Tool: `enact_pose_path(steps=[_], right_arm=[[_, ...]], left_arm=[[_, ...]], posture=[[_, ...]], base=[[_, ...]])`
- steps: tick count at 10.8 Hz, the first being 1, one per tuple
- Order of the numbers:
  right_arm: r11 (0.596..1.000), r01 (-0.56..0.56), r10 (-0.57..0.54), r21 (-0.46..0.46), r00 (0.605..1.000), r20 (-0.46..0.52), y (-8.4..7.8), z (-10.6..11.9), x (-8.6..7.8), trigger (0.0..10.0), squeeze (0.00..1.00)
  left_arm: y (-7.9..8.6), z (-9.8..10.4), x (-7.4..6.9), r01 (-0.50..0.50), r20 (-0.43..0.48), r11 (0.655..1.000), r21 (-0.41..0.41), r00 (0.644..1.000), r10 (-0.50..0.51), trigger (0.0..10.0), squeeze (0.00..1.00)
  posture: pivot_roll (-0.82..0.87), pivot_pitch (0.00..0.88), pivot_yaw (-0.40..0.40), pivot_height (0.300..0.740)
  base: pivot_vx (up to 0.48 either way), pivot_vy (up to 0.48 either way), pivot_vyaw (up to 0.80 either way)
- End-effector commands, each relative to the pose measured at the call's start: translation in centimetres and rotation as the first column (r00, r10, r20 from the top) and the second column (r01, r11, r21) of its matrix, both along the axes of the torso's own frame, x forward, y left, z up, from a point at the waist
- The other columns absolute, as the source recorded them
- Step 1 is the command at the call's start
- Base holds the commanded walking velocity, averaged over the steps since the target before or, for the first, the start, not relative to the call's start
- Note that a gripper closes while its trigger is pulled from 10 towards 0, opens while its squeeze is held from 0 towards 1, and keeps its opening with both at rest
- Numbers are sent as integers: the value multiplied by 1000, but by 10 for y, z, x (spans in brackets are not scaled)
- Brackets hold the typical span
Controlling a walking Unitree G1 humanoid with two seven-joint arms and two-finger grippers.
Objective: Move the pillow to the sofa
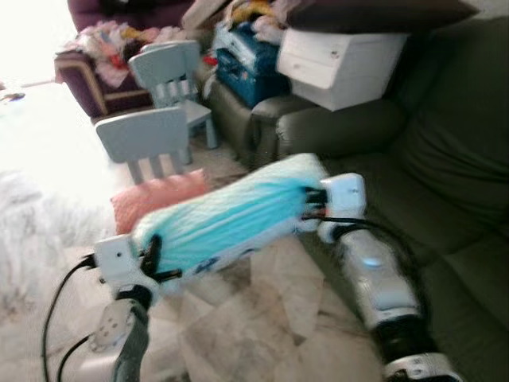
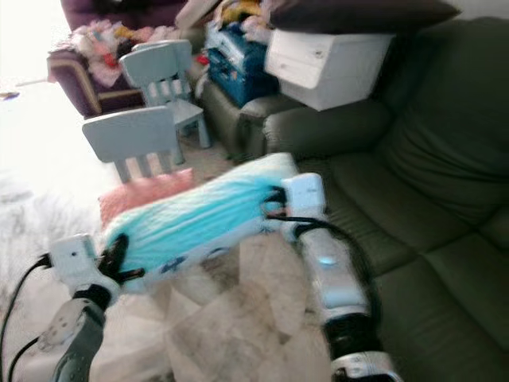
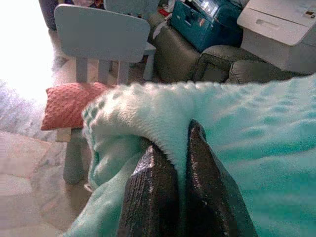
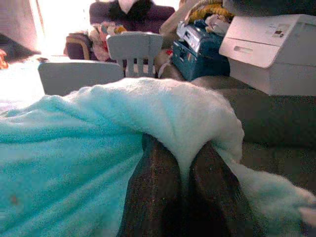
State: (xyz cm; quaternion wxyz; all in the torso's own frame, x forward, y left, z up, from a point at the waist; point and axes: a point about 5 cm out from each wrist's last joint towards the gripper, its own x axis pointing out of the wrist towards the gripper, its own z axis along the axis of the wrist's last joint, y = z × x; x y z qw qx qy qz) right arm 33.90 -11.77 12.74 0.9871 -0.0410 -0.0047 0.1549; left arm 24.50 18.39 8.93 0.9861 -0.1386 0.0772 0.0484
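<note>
A fluffy turquoise pillow (image 1: pixel 231 215) hangs in the air between my two arms, above the tiled floor and just left of the dark green sofa (image 1: pixel 445 199). My left gripper (image 1: pixel 151 256) is shut on its near-left end; in the left wrist view the black fingers (image 3: pixel 197 182) pinch a fold of the fabric. My right gripper (image 1: pixel 308 203) is shut on the far-right end, close to the sofa's seat edge; its fingers (image 4: pixel 158 192) clamp the fleece (image 4: pixel 74 163) in the right wrist view.
A pink cushion (image 1: pixel 159 199) lies on a low pale-blue child's chair (image 1: pixel 147 139) behind the pillow. A second small chair (image 1: pixel 179 76) stands further back. A white box (image 1: pixel 342 60) and a blue case (image 1: pixel 242 60) sit on the sofa's far end. Bright, sunlit floor (image 1: pixel 32 231) lies left.
</note>
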Motion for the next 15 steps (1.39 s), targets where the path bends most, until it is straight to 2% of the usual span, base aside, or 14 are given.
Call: enact_pose_path(steps=[1, 5, 6, 7, 8, 11, 15], right_arm=[[999, 34, -34, 2, 999, 38, -9, 11, 4, 10000, 0], [999, 35, -35, -2, 999, 35, -10, 11, 5, 10000, 0], [999, 35, -35, -5, 999, 36, -10, 11, 5, 10000, 0], [999, 34, -34, -6, 999, 37, -10, 12, 5, 10000, 0], [999, 35, -35, -7, 999, 37, -11, 12, 4, 10000, 0], [999, 42, -41, -11, 998, 37, -12, 12, 4, 10000, 0], [999, 40, -40, -13, 999, 37, -12, 12, 5, 10000, 0]], left_arm=[[2, 2, 1, -7, 10, 1000, 20, 1000, 7, 10000, 0], [5, 7, 5, 6, 36, 998, 61, 999, -9, 10000, 0], [6, 7, 6, 27, 37, 996, 81, 999, -30, 10000, 0], [8, 10, 8, 38, 84, 995, 90, 995, -46, 10000, 0], [9, 9, 10, 55, 74, 993, 106, 995, -63, 10000, 0], [9, 7, 11, 74, 64, 995, 68, 995, -78, 10000, 0], [8, 4, 9, 88, 61, 993, 75, 994, -93, 10000, 0]], posture=[[-198, 0, 50, 740], [-203, 0, 48, 740], [-203, 0, 48, 740], [-203, 0, 49, 740], [-206, 0, 49, 740], [-213, 0, 49, 740], [-210, 0, 47, 740]], base=[[0, 0, -788], [0, 0, -788], [0, 0, -788], [0, 0, -788], [0, 0, -788], [0, 0, -788], [127, 0, -788]])
